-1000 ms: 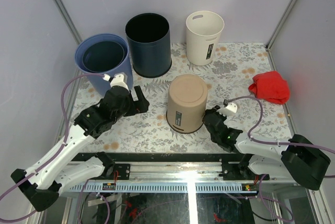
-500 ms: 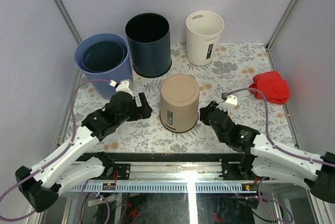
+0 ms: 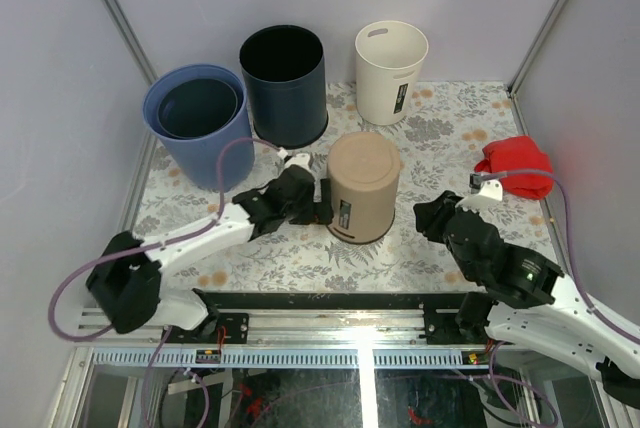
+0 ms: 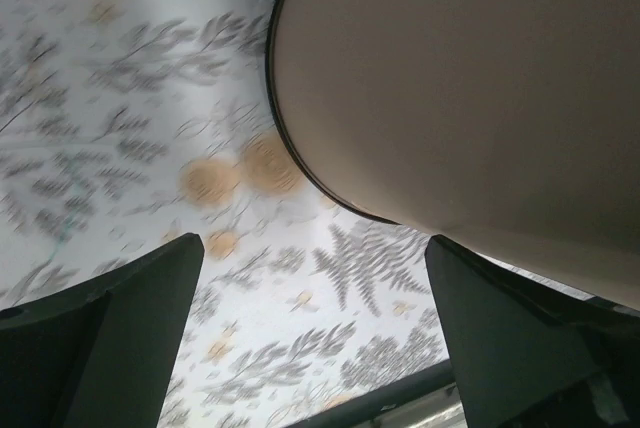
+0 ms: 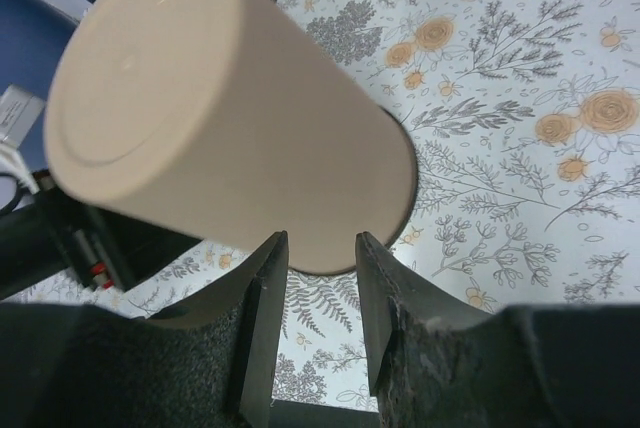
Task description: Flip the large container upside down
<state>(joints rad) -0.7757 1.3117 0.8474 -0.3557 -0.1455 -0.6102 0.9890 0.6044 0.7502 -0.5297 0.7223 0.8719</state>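
Tan bin (image 3: 362, 188) stands mouth-down on the table (image 3: 440, 128), flat base up, approx mid-table and a bit toward the near edge. There's a label strip on its near-left side. It looks a touch tilted from the top cam, and I can't tell if the rim sits flat all round.

My left gripper (image 3: 322, 204) is low at the bin's left side, right up against it from above; contact not certain. Jaws are spread wide. In the left wrist cam my fingers (image 4: 110, 338) sit at the bottom corners w/ floral table between them. The bin's wall and dark rim fill the upper right of that view. Nothing pinched.

My right gripper (image 3: 425, 220) is to the bin's right, apart from it, w/ bare table between. Jaws are partly parted, a narrow gap w/ nothing in it. In the right wrist cam the fingers (image 5: 255, 328) point at the bin's lower rim, and its base shows at upper left.

At the back, all mouth-up:
- Blue bin (image 3: 175, 148) at back left, w/ a darker inner bin (image 3: 200, 106) nested in it.
- Navy bin (image 3: 290, 113) just beside the blue one, behind the tan bin.
- White bin (image 3: 385, 93) w/ a handle slot, back centre-right.

Red cloth (image 3: 515, 168) lies at the right edge, well apart from the tan bin.
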